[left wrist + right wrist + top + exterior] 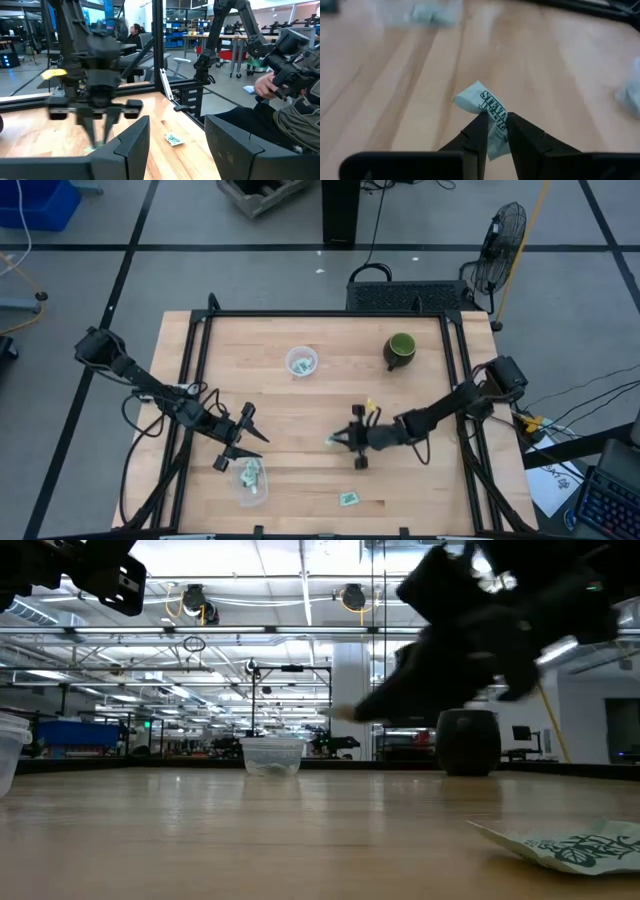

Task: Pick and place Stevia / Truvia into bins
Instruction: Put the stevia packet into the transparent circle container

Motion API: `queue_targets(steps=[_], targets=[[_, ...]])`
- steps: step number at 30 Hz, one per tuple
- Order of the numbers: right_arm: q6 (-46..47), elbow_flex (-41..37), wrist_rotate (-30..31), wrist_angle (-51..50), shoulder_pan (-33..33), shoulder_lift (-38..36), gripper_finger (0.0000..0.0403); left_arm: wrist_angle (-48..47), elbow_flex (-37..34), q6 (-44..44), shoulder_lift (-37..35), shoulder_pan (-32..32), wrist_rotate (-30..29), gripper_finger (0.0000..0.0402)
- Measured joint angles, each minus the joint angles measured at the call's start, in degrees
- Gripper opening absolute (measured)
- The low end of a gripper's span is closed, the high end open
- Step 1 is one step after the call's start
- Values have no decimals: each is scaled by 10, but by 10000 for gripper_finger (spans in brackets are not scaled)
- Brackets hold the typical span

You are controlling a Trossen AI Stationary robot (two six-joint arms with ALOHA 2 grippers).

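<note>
My right gripper [492,127] is shut on a green and white Stevia sachet [482,107] above the middle of the table, also seen in the high view [337,441]. My left gripper [240,442] hovers open next to the oval tub [250,480], which holds a few sachets. The round cup [301,362] stands toward the far edge with sachets inside. One more sachet [348,499] lies flat on the table near the near edge, close to the low camera [570,845]. My right gripper pinches the sachet between its two fingers [475,135] at one end [495,131]. The other end [467,100] sticks out past the fingertips. The fingers slant down from the table's right. The sachet is lifted clear of the table.
A dark green mug [400,350] stands at the far right of the table. A black frame [320,315] runs round the table's edge. In the left wrist view a person [295,100] sits beyond the table's edge. Bare wood lies between cup and tub.
</note>
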Motion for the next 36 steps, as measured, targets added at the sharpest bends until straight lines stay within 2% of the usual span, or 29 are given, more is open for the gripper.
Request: queue_targets(steps=[6,13,20,23,29,33,36], targets=[[-3,1,-86,71,-83,0,63,0,0,1,0,0,0,196],[-50,60,-88,73,-143,-1,63,0,0,5,0,0,-4,196],[-50,135,-94,1,-212,-1,63,-1,0,5,0,0,-10,196],[-45,163,-143,-33,-254,-1,60,0,0,5,0,0,-10,196],[0,207,-200,-109,-337,0,49,0,0,12,0,0,-10,196],[50,230,-273,-113,-376,28,48,0,0,14,0,0,-10,196],[53,255,-294,-116,-383,65,47,0,0,15,0,0,-10,196]])
